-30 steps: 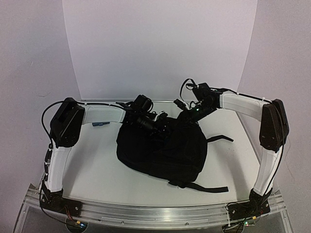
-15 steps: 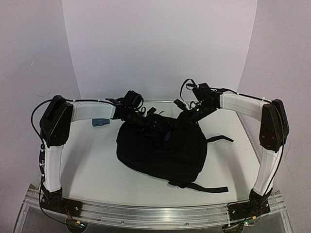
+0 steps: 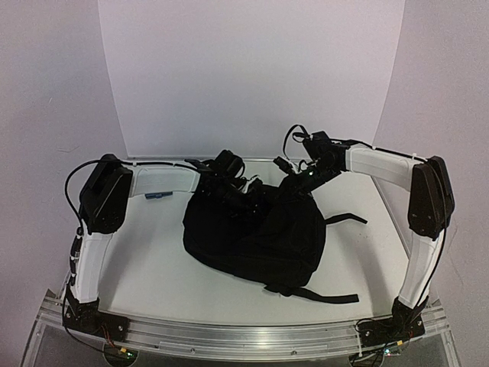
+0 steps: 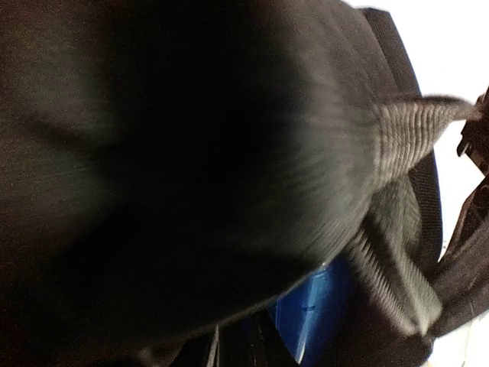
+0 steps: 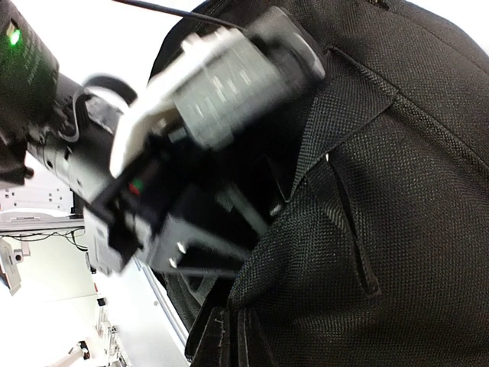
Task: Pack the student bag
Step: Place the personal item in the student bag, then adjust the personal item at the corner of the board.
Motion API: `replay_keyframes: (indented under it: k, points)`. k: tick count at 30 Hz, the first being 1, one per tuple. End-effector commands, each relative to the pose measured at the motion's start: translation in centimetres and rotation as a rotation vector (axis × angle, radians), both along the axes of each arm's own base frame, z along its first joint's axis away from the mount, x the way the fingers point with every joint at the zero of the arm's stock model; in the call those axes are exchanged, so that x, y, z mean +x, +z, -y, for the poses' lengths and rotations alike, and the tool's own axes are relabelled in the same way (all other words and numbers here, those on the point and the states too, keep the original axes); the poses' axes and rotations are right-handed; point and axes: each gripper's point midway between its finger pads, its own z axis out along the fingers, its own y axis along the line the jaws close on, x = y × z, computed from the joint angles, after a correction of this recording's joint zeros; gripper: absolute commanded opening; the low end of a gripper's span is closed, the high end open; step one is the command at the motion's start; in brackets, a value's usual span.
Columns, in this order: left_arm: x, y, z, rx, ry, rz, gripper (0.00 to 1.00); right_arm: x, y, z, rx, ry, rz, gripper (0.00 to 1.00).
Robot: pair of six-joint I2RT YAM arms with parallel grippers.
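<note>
White table (image 3: 145,260), plain and matte, with a curved white backdrop (image 3: 252,76) rising off its far edge and pale lilac walls (image 3: 46,92) on both sides; a metal rail (image 3: 252,332) runs along the near edge where both arms are bolted.

The student bag (image 3: 256,237) lies pretty much in the middle of the table, a bit right of centre and toward the back; it's a black, rounded lump of fabric. One side strap (image 3: 345,218) trails off to the right and a lower strap (image 3: 325,295) lies along its near side, both flat on the table.

There's open table to the left of the bag and in front of it; there's less on the right, where the side strap reaches toward that edge. The back is crowded, since both arms fold in over the bag's far rim.

The left pincer (image 3: 246,196) is down inside the bag's open mouth, left of centre; its wrist view is just blurry black fabric right up against the lens, plus a woven loop (image 4: 416,122) and a bit of something blue (image 4: 313,306) low down, so I honestly can't tell how far apart its fingers are or whether it's got anything.

The right pincer (image 5: 229,340) is at the far right corner of the bag; its fingers sit almost together with the bag's fabric edge running down between them, so it looks pinched onto the bag.
</note>
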Motion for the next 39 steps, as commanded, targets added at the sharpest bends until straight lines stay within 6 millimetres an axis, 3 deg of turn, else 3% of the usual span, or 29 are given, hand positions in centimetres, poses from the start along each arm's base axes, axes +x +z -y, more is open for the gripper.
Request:
replay_keyframes:
  k: [1,7,10,15,19,23,25,28,33,39]
  points:
    - [-0.9,2.2,3.4,-0.115,-0.095,0.032,0.13,-0.8,2.1,-0.4,0.057,0.03,0.003,0.0]
    - [-0.8,2.1,4.5,-0.143,-0.098,0.031,0.21,-1.0,2.0,-0.2,0.052,0.029,0.002,0.0]
    - [-0.2,3.5,2.5,-0.127,-0.055,0.061,0.35,-1.0,1.8,-0.1,0.044,0.025,0.003,0.0]
    - [2.4,7.0,-4.5,-0.063,0.093,0.129,0.61,-0.8,1.2,0.2,0.013,0.011,0.015,0.0]
    - [5.9,9.7,-11.9,-0.001,0.29,0.203,0.76,-0.7,0.7,0.3,0.002,0.009,0.013,0.0]
    - [10.4,8.7,-21.6,0.214,0.561,0.232,0.97,-0.5,0.8,0.2,0.002,0.009,0.017,0.0]
    - [12.1,7.8,-26.1,0.327,0.672,0.233,0.99,-0.4,0.8,0.2,0.002,0.008,0.02,0.0]
    - [14.6,7.3,-31.3,0.411,0.802,0.23,1.0,-0.4,0.8,0.2,0.001,0.009,0.02,0.0]
    - [18.0,4.7,-36.0,0.585,0.882,0.186,1.0,-0.4,0.5,0.3,-0.007,0.007,0.02,0.0]
    - [21.7,1.2,-38.1,0.801,0.788,0.222,1.0,-0.4,0.1,0.4,-0.015,0.005,0.014,0.0]
